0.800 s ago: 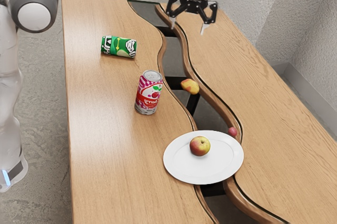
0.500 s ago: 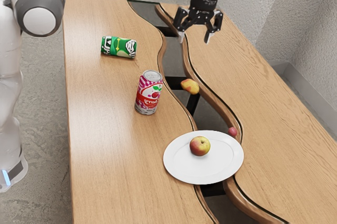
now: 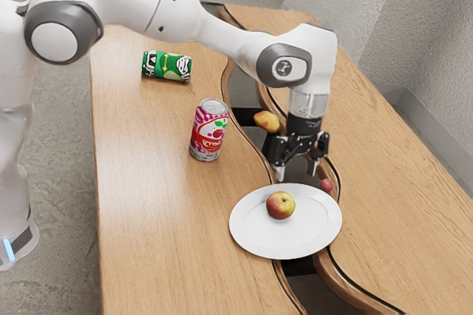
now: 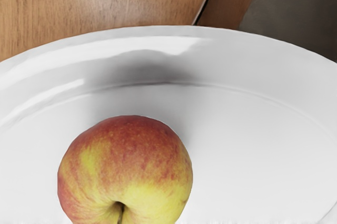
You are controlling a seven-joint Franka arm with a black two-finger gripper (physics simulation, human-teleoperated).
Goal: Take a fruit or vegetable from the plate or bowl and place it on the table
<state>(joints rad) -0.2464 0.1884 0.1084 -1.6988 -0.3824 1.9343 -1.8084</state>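
While the plate [image 3: 312, 231] lies flat, it holds one apple [image 3: 281, 205].

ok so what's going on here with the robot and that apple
The robot arm's gripper is open and holds nothing. It hangs just above the far edge of the white plate, where the apple sits. The task is to move a fruit or vegetable from the plate to the table, and the apple looks like the likely pick, though it hasn't been grasped yet. A red-and-white can stands nearby, and a green one lies on its side.
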